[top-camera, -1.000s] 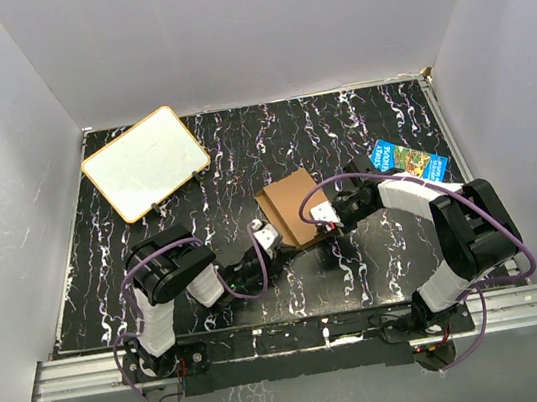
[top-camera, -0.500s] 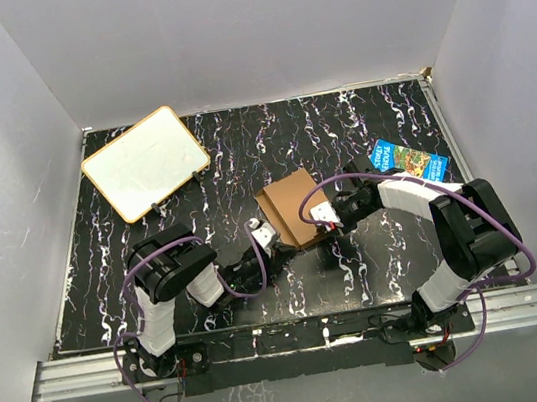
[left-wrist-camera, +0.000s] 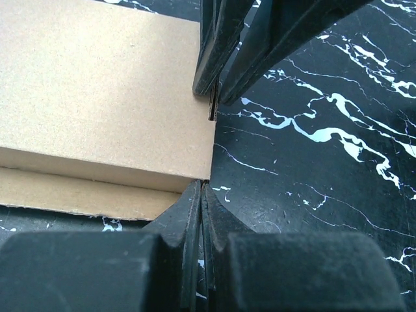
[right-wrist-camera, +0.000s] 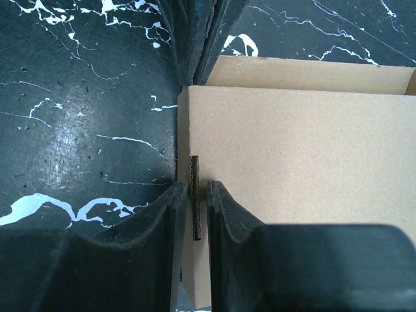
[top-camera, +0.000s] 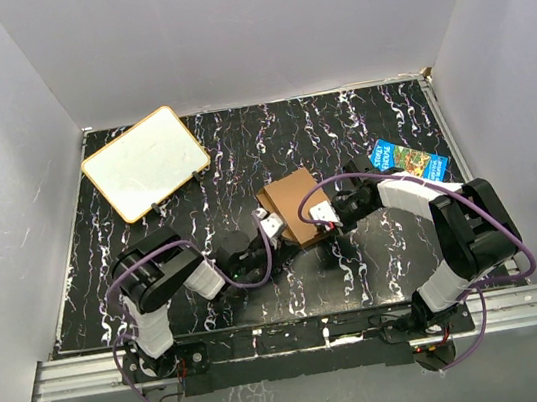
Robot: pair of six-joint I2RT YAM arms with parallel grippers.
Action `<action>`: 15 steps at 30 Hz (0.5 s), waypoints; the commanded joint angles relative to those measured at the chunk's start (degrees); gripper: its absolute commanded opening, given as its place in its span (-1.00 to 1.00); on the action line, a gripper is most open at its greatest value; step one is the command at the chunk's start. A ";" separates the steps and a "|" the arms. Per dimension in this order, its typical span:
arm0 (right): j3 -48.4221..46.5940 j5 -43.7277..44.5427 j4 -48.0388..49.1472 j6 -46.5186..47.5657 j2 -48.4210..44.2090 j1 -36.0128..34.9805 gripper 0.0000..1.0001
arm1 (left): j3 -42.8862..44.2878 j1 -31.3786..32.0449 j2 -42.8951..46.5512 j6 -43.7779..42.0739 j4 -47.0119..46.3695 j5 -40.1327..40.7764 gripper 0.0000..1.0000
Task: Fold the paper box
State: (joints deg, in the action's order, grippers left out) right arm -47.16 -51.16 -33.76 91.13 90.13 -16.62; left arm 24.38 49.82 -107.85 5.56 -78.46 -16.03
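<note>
Reaches further forward than a second ago with the left gripper, bringing it up against the near left corner of the paper box, and swings that arm's elbow outward toward the left edge of the counter. Keeps the left fingers clenched together, tips touching the box corner; cannot tell whether any cardboard is caught between them. Holds the right gripper where it was, grasping a thin upright edge of the box wall, seen between its fingers in the right wrist view. Leaves the box sitting partly folded just right of the counter's middle, between the two grippers, nearly unmoved. Shows the two grippers facing each other along the same brown wall in both wrist views. Leaves the white board with orange rim at far left and the blue printed box at right, both as before
</note>
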 commanded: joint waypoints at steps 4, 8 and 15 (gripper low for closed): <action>1.37 5.89 -2.89 -1.31 2.86 -0.51 -0.53 | 6.71 -0.39 6.46 -0.11 13.80 0.36 -1.00; 1.32 5.89 -2.89 -1.31 2.79 -0.52 -0.53 | 5.68 -0.36 10.43 0.06 16.52 2.36 -0.70; 1.10 5.93 -3.00 -1.48 3.01 -0.52 -0.53 | 3.34 -1.06 21.68 4.61 27.29 6.08 0.09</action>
State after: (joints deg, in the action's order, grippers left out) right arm -47.46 -50.06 -33.36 90.94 90.13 -16.51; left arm 28.23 49.54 -93.36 6.81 -57.65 -12.60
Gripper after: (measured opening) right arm 0.237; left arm 0.492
